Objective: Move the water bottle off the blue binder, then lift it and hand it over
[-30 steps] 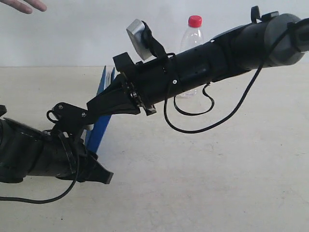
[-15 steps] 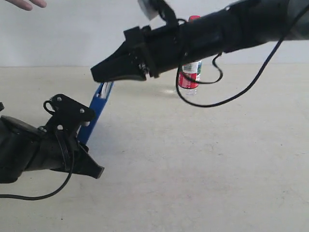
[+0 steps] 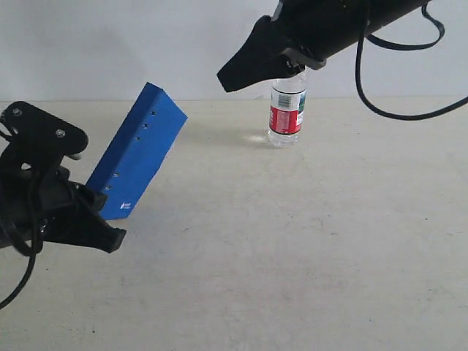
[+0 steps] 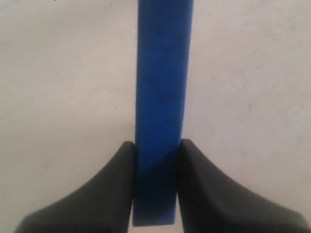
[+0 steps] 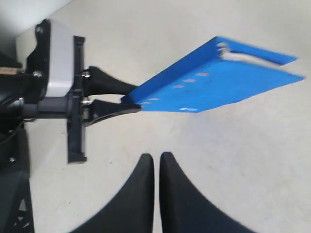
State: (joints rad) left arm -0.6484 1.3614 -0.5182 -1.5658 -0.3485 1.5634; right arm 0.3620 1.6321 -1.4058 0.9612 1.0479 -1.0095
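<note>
The water bottle [image 3: 287,111] stood upright on the table [image 3: 292,241], off the blue binder [image 3: 139,150]. The left gripper [image 4: 155,148] clamped the raised, tilted binder; the right gripper [image 5: 156,160] hung closed, empty. Handover was outstanding.

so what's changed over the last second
The right gripper, shut and empty, has lifted from low beside the blue binder and pulled back up and to the right. The left gripper, clamped on the binder, has drawn back leftward and turned it, so a broad face shows instead of its edge. The hand at the top left is gone. The water bottle stays upright on the table.
</note>
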